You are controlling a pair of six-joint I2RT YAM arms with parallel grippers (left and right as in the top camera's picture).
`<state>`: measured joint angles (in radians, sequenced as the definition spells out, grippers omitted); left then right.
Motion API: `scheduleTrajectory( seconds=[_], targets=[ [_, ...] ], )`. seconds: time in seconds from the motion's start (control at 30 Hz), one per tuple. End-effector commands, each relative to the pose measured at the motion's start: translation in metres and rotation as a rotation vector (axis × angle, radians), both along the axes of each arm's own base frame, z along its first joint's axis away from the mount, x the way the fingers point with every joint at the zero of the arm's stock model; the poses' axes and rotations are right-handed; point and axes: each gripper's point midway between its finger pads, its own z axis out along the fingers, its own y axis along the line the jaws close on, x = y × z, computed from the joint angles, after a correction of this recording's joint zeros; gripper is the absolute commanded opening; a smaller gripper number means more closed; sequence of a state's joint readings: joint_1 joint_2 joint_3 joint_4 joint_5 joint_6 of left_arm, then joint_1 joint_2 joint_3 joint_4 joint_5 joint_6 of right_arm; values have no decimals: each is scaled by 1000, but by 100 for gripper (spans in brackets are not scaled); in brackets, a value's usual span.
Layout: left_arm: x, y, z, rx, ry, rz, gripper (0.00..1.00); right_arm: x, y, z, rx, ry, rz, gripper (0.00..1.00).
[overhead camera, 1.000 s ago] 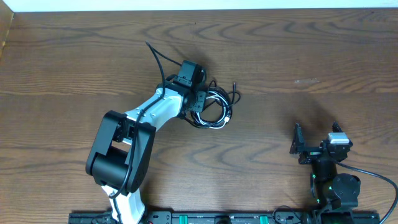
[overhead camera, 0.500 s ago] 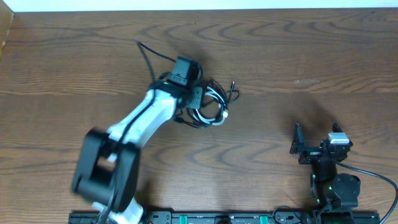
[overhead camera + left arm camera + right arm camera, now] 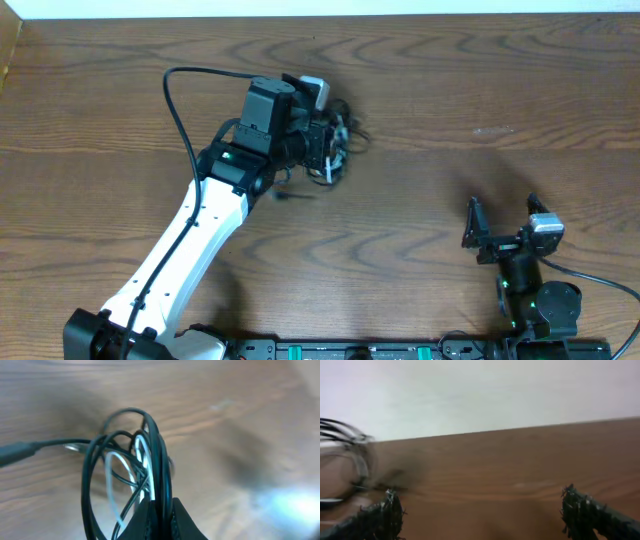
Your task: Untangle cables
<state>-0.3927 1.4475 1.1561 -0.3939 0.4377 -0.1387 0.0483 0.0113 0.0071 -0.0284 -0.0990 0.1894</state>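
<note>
Here, left pincer (image 3: 159, 509) clamped on cables (image 3: 160, 460), motion-blurred, partly cut off; right pincer (image 3: 479, 494) spread wide, empty.

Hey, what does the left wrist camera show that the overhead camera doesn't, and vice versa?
Only the left wrist view: the bundle of thin black and white cables up close, with separate loops crossing one another and running down between the dark fingers of the left hand, which is shut on them. Only the overhead view: the whole white-and-black left arm, and the black right hand, open and apart from the cables, on the right near the robot's base. Both: the cable bundle and the brown wooden table.
</note>
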Motion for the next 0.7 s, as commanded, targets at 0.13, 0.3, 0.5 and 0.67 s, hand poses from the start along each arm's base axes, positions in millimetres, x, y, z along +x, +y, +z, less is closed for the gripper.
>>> scheduleTrajectory(
  seconds=[0.13, 0.3, 0.5, 0.67],
  targets=[
    [-26, -33, 21, -190, 63, -195, 8, -19, 56, 0, 369, 118, 328, 99],
    [-27, -33, 21, -194, 66, -200, 8, -16, 50, 12, 528, 113, 298, 99],
    [-40, -44, 32, -270, 82, -284, 8, -16, 48, 31, 555, 52, 302, 99],
    [-45, -49, 38, -307, 85, -326, 8, -13, 49, 25, 639, 186, 268, 95]
  ],
)
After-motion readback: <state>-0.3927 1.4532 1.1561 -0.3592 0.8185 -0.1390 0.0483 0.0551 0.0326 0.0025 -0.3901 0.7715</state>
